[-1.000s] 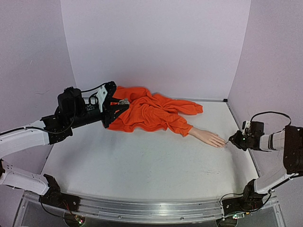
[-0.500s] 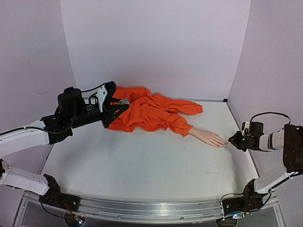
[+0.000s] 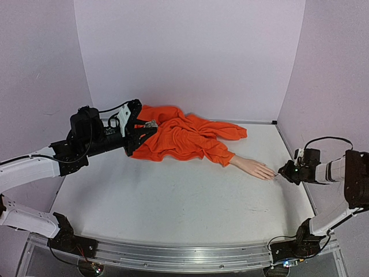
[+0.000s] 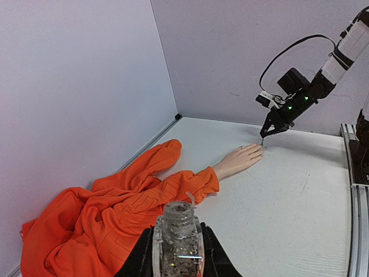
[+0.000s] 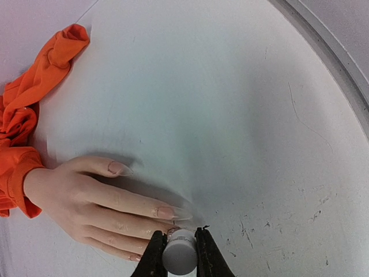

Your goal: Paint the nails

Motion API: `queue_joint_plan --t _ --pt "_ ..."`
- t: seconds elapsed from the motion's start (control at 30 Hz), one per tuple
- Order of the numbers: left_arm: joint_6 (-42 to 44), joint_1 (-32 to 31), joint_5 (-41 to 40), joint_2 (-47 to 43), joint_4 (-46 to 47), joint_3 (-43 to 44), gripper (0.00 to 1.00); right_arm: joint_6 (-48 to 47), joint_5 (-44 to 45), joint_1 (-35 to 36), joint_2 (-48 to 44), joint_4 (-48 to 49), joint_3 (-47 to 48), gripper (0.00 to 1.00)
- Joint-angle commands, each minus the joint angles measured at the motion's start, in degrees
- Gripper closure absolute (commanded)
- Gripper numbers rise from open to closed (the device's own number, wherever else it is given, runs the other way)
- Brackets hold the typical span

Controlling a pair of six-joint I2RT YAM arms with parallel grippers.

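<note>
Top view: the mannequin hand point(image 3: 253, 168) lies flat on the table point(image 3: 173, 202), its wrist in an orange garment point(image 3: 179, 138). My right gripper point(image 3: 281, 172) sits just beside its fingertips. My left gripper point(image 3: 141, 130) is well apart, at the garment's far end.

Left wrist view: the left fingers point(image 4: 216, 259) pinch a clear bottle point(image 4: 177, 231) upright.

Right wrist view: the right fingers point(image 5: 153, 255) pinch a white cap point(image 5: 179, 258) over the hand's long nails point(image 5: 173, 213). I cannot tell whether anything touches them.
</note>
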Motion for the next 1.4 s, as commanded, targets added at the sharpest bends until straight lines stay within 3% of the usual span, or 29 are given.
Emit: queue_joint_plan --t 0.0,1.37 --pt "-0.7 0.3 0.8 -0.7 3.4 1.2 1.0 0.0 0.1 0.4 0.8 0.3 2.2 1.0" --pt "-0.7 0.3 0.8 -0.8 3.4 1.2 1.0 0.1 3.9 0.6 0.6 -3.3 3.1 1.0"
